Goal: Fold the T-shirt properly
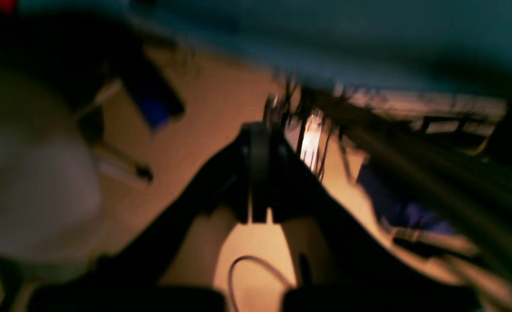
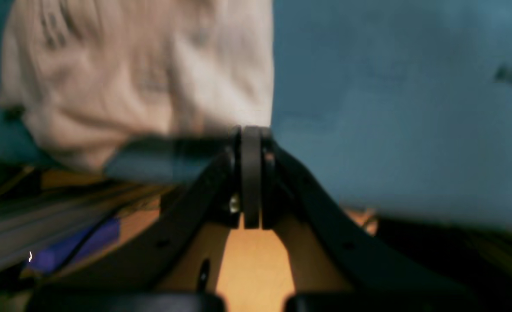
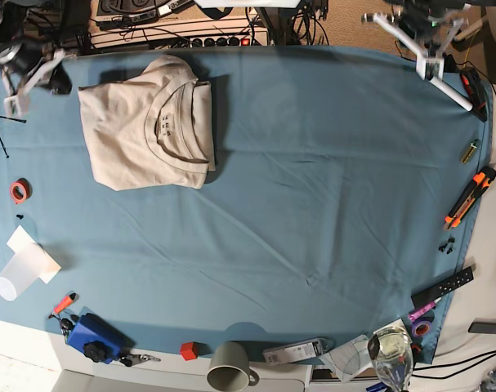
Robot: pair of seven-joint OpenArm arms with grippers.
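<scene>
The beige T-shirt (image 3: 145, 131) lies folded into a compact rectangle at the far left of the teal table cloth (image 3: 313, 180), collar and label facing up. It also shows blurred in the right wrist view (image 2: 143, 69), beyond and left of the fingertips. My right gripper (image 2: 250, 130) is shut and empty; in the base view (image 3: 17, 90) it is raised just left of the shirt. My left gripper (image 1: 260, 128) is shut and empty, its view blurred and facing the floor; in the base view (image 3: 431, 61) it is raised at the far right corner.
Along the left edge lie a red tape roll (image 3: 19, 191) and a clear cup (image 3: 23, 273). A grey mug (image 3: 229, 365), a small red block (image 3: 188, 351) and a blue object (image 3: 92, 335) sit at the front. An orange cutter (image 3: 470, 196) and small tools line the right edge.
</scene>
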